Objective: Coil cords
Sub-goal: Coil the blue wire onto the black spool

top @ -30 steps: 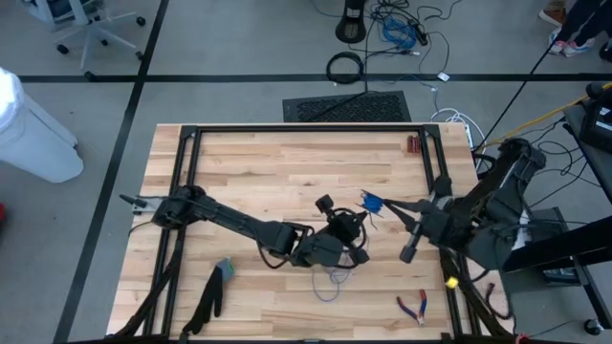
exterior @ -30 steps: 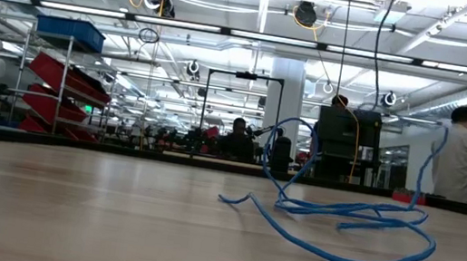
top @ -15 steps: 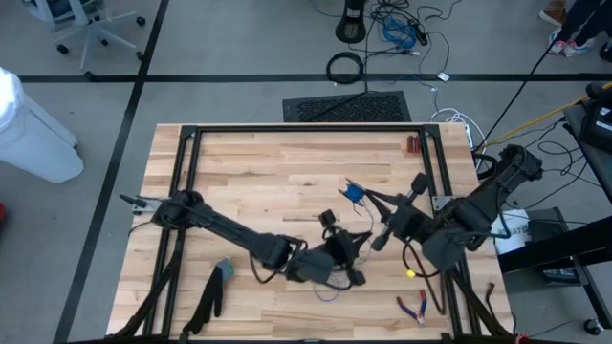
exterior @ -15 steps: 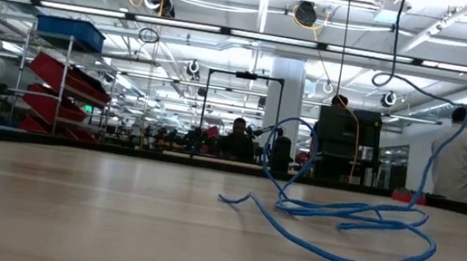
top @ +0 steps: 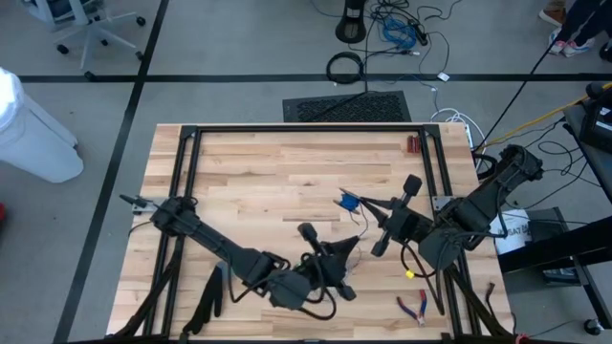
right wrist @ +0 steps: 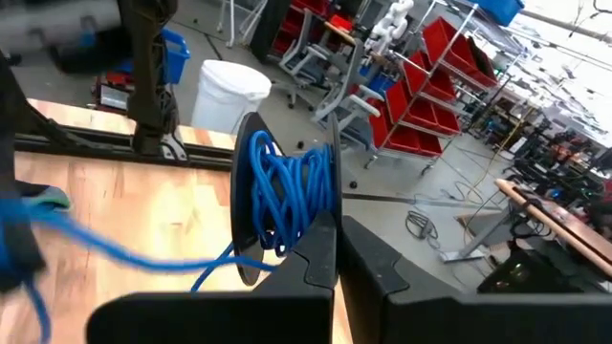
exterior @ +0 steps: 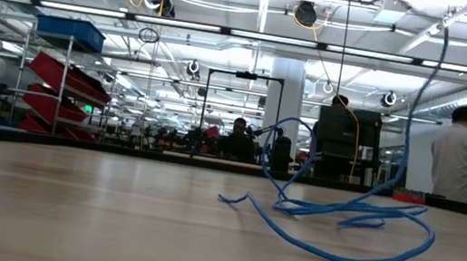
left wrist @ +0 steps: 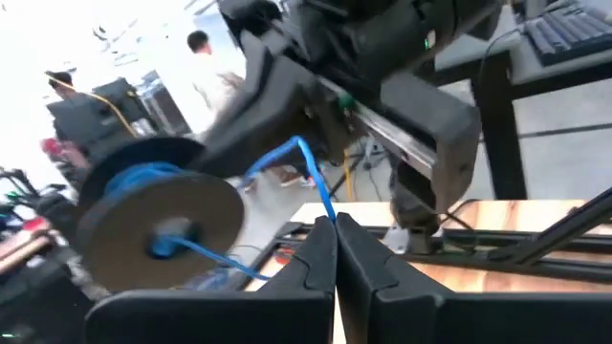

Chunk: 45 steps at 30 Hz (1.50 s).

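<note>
Cord point(exterior: 339, 228) was only partly wound: several blue turns sat on a dark spool point(right wrist: 277, 196) with disc flanges, the rest lay as a loose tangle on the wooden surface point(top: 268, 172), near the front centre in the high view. One strand rose from that pile up out of the low view. At the spool end we saw the blue bit point(top: 348, 202) just left of the right gripper point(top: 382, 225), right of table centre.

Right gripper was clenched on the spool; in its wrist view the fingers point(right wrist: 320, 253) pressed together at the flange edge, with cord wraps right above them. Left gripper point(top: 330, 263) was raised well above the table, just right of centre, clenched on the cord; its wrist view showed the strand pinched at the fingertips point(left wrist: 320, 250) and running on to the spool.

Risks as we judged them:
- Loose pile had crossing loops. Pulling more in could cinch a knot and stall the winding.
- Left pinch was at the very tips on a thin strand. Any tension spike could slip it out.
- Turns on the spool looked slack and uneven. With low tension they could spill over the flange.
- Red-handled pliers point(top: 413, 306) lay near the front right; a dragged loop could snag them.
</note>
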Each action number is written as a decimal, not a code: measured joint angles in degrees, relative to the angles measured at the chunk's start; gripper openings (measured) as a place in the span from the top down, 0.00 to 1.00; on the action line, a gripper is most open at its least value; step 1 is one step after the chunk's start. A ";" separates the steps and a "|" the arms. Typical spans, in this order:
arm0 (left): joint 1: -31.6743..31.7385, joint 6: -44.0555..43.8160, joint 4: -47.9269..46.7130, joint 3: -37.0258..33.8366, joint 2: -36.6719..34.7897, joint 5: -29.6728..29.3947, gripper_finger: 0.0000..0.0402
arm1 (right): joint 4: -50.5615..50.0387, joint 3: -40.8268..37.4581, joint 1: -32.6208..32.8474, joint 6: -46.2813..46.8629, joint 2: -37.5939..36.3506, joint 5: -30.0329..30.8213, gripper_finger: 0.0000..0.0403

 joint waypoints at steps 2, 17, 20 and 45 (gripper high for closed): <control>-0.80 3.30 -0.18 1.04 0.00 -3.34 1.00 | -0.35 0.00 0.19 0.13 -0.16 -0.38 1.00; -4.63 22.30 -1.26 3.04 -0.02 -23.77 1.00 | -0.39 0.00 0.28 1.09 -0.78 -16.50 1.00; -5.02 22.30 -3.06 3.04 -0.02 -23.95 1.00 | -0.39 0.00 0.30 1.11 -0.80 -19.21 1.00; -6.77 21.09 -7.18 3.04 -0.01 -20.11 0.88 | 4.05 0.02 9.48 -2.10 -5.20 -20.97 1.00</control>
